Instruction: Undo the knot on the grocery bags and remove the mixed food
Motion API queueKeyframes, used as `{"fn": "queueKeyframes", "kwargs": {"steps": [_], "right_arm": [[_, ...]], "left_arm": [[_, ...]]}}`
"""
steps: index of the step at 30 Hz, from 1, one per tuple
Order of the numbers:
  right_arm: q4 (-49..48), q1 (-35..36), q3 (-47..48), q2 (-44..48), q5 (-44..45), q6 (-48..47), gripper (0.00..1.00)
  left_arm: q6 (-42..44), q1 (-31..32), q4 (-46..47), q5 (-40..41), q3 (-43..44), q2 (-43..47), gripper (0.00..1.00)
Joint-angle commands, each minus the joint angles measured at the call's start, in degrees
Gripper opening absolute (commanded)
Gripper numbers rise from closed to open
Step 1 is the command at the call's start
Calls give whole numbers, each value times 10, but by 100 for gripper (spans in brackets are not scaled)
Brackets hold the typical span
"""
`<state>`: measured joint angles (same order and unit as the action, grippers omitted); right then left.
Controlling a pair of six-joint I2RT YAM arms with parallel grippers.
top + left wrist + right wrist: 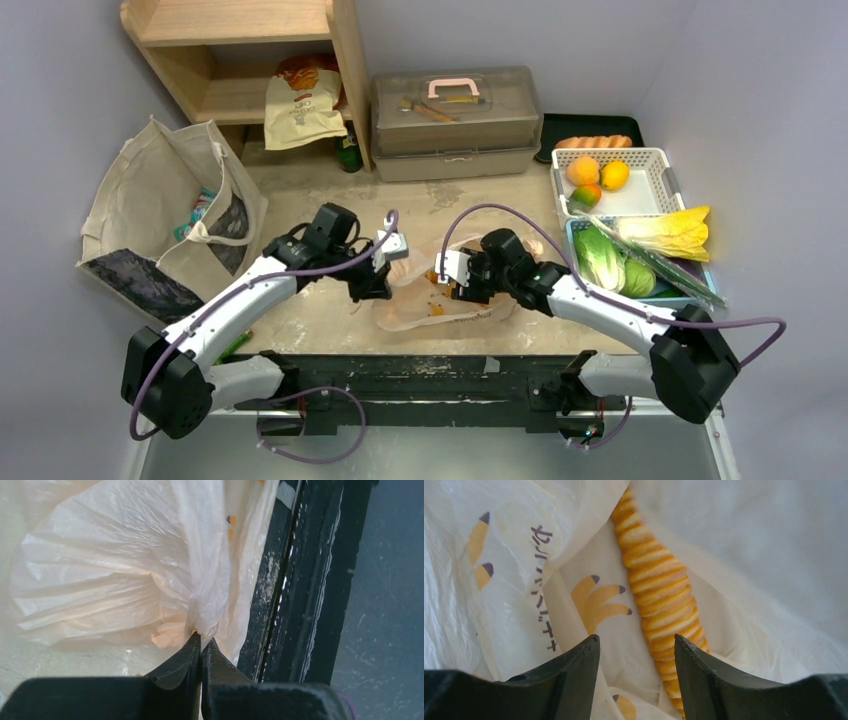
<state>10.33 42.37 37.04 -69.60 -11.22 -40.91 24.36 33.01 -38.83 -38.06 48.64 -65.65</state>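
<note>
**Scuffed pale surface, one bag held between two arms**

Left pincer (pixel 201 642) is clamped tight, its two dark fingertips meeting on a gathered fold of the grocery bag (pixel 100 580), just beside the black rail at the near edge of the surface (pixel 330 310). Right pincer (pixel 636 642) stands with its jaws apart and gripping nothing, poised over the printed plastic. In the right wrist view a long ridged golden-brown bread (pixel 659 595) lies among the bag's folds, in line with the gap between the jaws.

From above, the bag lies crumpled and low between the two arms, near the front edge. Mixed food sits well apart at the right: round orange fruits (pixel 598 175) in a white basket (pixel 655 158), green leafy heads (pixel 605 260) and a yellow-green cabbage (pixel 672 232) in a blue one. A canvas tote (pixel 170 210) slumps at the left, with a wooden shelf (pixel 250 60) and a grey toolbox (pixel 455 120) behind.
</note>
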Motion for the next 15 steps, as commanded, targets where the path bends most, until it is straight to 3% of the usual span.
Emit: {"fn": "queueKeyframes", "kwargs": {"steps": [1, 7, 12, 15], "right_arm": [[2, -5, 46, -15, -10, -5, 55], [48, -32, 92, -40, -72, -38, 57], [97, -59, 147, -90, -111, -76, 56], [186, -84, 207, -151, -148, -117, 57]], "left_arm": [[-127, -55, 45, -51, 57, -29, 0], [-284, -119, 42, -102, 126, -112, 0], [-295, -122, -2, -129, 172, -169, 0], [-287, -126, -18, -131, 181, -187, 0]]}}
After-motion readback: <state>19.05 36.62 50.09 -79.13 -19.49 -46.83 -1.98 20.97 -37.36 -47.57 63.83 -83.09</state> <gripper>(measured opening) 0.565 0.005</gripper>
